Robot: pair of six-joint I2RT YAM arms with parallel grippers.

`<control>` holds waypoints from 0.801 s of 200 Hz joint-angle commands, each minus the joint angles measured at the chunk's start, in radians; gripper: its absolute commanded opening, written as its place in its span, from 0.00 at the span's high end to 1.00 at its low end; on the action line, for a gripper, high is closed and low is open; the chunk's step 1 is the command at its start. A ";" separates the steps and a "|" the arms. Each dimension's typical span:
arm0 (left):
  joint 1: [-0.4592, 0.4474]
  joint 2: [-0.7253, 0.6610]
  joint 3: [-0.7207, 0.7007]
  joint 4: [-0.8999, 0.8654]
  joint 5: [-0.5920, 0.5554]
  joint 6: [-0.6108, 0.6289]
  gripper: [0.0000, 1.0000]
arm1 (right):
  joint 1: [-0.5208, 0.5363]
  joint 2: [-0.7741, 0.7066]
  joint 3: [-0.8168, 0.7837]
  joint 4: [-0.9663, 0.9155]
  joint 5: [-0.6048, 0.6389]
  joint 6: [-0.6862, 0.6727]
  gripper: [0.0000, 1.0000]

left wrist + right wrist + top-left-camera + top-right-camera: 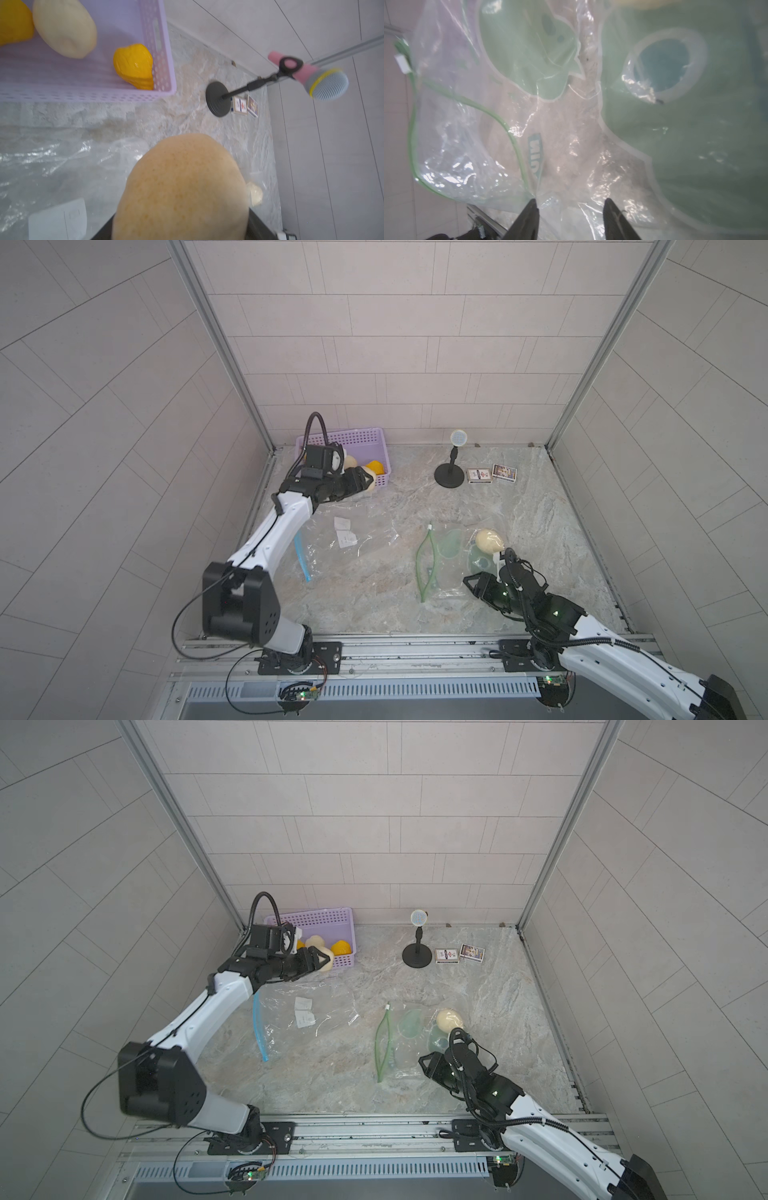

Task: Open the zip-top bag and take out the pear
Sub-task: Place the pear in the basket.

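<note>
Both top views, entries. Left gripper (368, 483): is clamped on a tan pear (182, 187), held just beside the purple basket (340, 433). Right gripper (571, 214): jaws are spread, nothing gripped, set low over the green-zip bag (446, 585). Pale pear (489, 540): is seen inside that bag, at the end away from its parted zip (426, 564).

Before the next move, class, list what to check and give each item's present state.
1. Grip of left gripper on held pear: ok.
2. That held pear out of blue-zip bag: ok.
3. The green zip open: ok.
4. The other pear out of green-zip bag: not ok, seemingly inside.
5. The right gripper open: ok.
6. Room in basket: ok.
</note>
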 commanded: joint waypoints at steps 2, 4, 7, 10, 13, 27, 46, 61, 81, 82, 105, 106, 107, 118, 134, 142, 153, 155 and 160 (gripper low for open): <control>0.062 0.218 0.177 -0.006 -0.011 0.038 0.43 | -0.083 0.046 0.084 -0.009 -0.099 -0.090 0.40; 0.063 0.241 0.197 -0.002 -0.012 0.038 0.41 | -0.092 0.052 0.090 -0.011 -0.106 -0.099 0.39; 0.064 0.272 0.225 0.004 -0.004 0.035 0.40 | -0.103 0.067 0.099 -0.014 -0.121 -0.114 0.39; 0.067 0.302 0.259 0.007 0.003 0.032 0.40 | -0.117 0.081 0.108 -0.016 -0.134 -0.130 0.39; 0.068 0.335 0.296 0.005 0.008 0.029 0.39 | -0.128 0.094 0.117 -0.019 -0.143 -0.145 0.39; 0.069 0.480 0.474 -0.044 0.021 0.033 0.19 | -0.176 0.164 0.166 -0.025 -0.195 -0.214 0.38; 0.070 0.589 0.658 -0.142 0.013 0.070 0.00 | -0.245 0.252 0.245 -0.051 -0.270 -0.294 0.38; 0.068 0.556 0.647 -0.122 0.017 0.055 0.00 | -0.289 0.277 0.314 -0.139 -0.251 -0.368 0.38; 0.049 0.409 0.529 -0.103 0.022 0.045 0.00 | -0.394 0.299 0.396 -0.251 -0.207 -0.471 0.37; 0.048 0.397 0.517 -0.103 0.021 0.045 0.00 | -0.400 0.301 0.399 -0.256 -0.206 -0.476 0.37; -0.007 0.171 0.243 -0.035 0.044 0.013 0.00 | -0.542 0.376 0.466 -0.272 -0.219 -0.557 0.37; -0.012 0.160 0.229 -0.029 0.048 0.010 0.00 | -0.545 0.379 0.468 -0.270 -0.218 -0.559 0.37; -0.014 0.150 0.215 -0.020 0.052 0.006 0.00 | -0.548 0.383 0.471 -0.270 -0.216 -0.563 0.37; -0.049 0.051 0.076 0.028 0.090 -0.009 0.00 | -0.583 0.430 0.500 -0.263 -0.195 -0.586 0.38; -0.118 -0.071 -0.106 0.057 0.123 -0.005 0.00 | -0.610 0.503 0.542 -0.237 -0.234 -0.623 0.39; -0.143 -0.119 -0.184 0.062 0.155 -0.022 0.16 | -0.625 0.533 0.563 -0.250 -0.233 -0.643 0.40; -0.196 -0.186 -0.298 0.087 0.165 -0.050 0.43 | -0.651 0.560 0.582 -0.258 -0.269 -0.664 0.42; -0.207 -0.196 -0.319 0.095 0.167 -0.057 0.46 | -0.655 0.564 0.584 -0.258 -0.277 -0.668 0.42; -0.236 -0.221 -0.363 0.111 0.175 -0.074 0.51 | -0.666 0.567 0.588 -0.258 -0.289 -0.673 0.43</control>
